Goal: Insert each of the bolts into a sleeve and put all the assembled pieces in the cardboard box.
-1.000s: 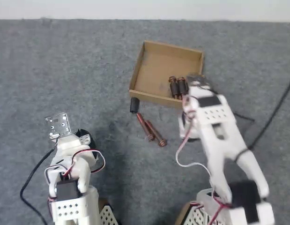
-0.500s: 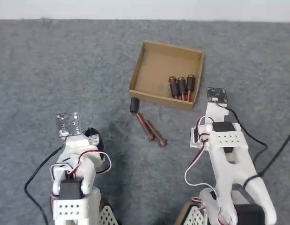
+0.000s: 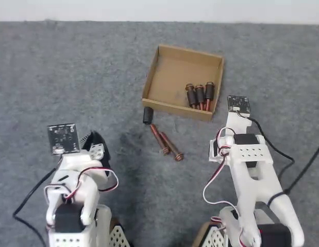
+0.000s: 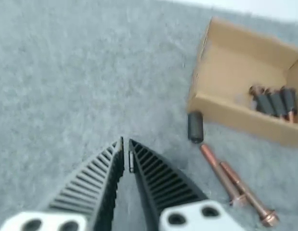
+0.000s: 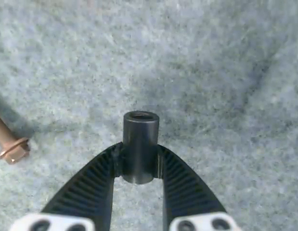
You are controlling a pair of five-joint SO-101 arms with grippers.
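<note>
Right jaws pinch a black sleeve (image 5: 140, 144) near the cardboard box (image 3: 172, 106), left jaws pressed together and empty, so with two bolts (image 3: 159, 140) loose before the box's front wall, insertion is judged in hand: next, a bolt must be picked and aligned.

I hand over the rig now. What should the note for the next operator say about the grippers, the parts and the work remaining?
Left gripper: shut, empty, over the grey mat.
Right gripper: shut on a black sleeve, over the mat.
Done: three assembled pieces lie in the cardboard box.
Left to do: two bare bolts and a loose sleeve lie on the mat in front of the box; both bolts need sleeves, then go into the box.
</note>
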